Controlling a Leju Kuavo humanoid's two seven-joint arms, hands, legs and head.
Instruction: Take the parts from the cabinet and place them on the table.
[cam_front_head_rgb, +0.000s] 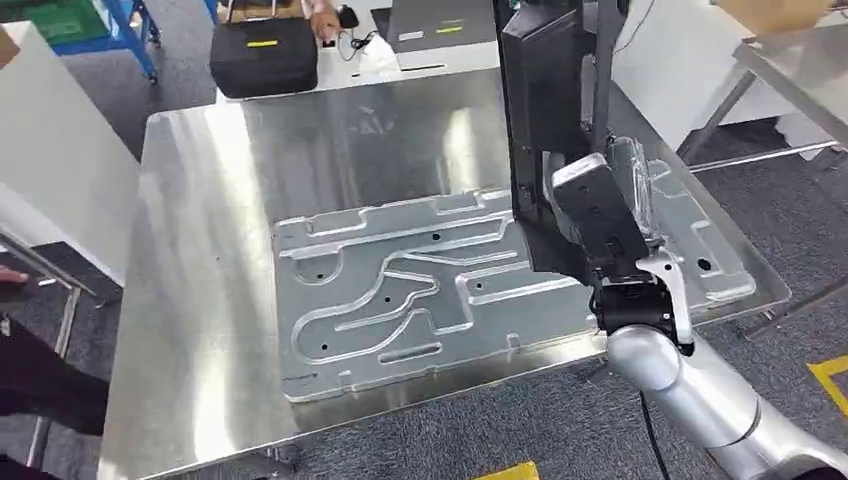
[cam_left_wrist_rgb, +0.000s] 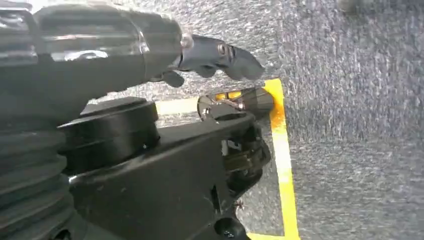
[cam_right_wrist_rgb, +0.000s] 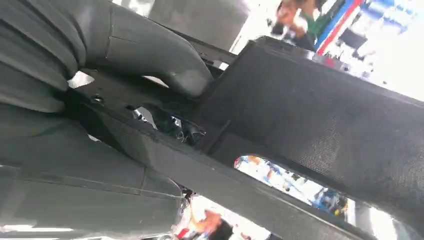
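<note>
My right hand (cam_front_head_rgb: 600, 215) grips a long black plastic part (cam_front_head_rgb: 545, 120) and holds it upright over the right side of the steel table (cam_front_head_rgb: 200, 250). In the right wrist view the thumb (cam_right_wrist_rgb: 150, 50) presses on the same black part (cam_right_wrist_rgb: 310, 110), whose textured face has a cut-out. A large stamped silver panel (cam_front_head_rgb: 400, 290) lies flat on the table, below and to the left of the held part. My left hand (cam_left_wrist_rgb: 220, 55) hangs over grey carpet, with a black plastic part in it.
A black case (cam_front_head_rgb: 265, 55) sits past the table's far edge, with a person's hand (cam_front_head_rgb: 322, 22) near it. A white surface (cam_front_head_rgb: 50, 150) stands to the left and another table (cam_front_head_rgb: 790, 70) to the right. Yellow tape (cam_front_head_rgb: 830, 375) marks the floor.
</note>
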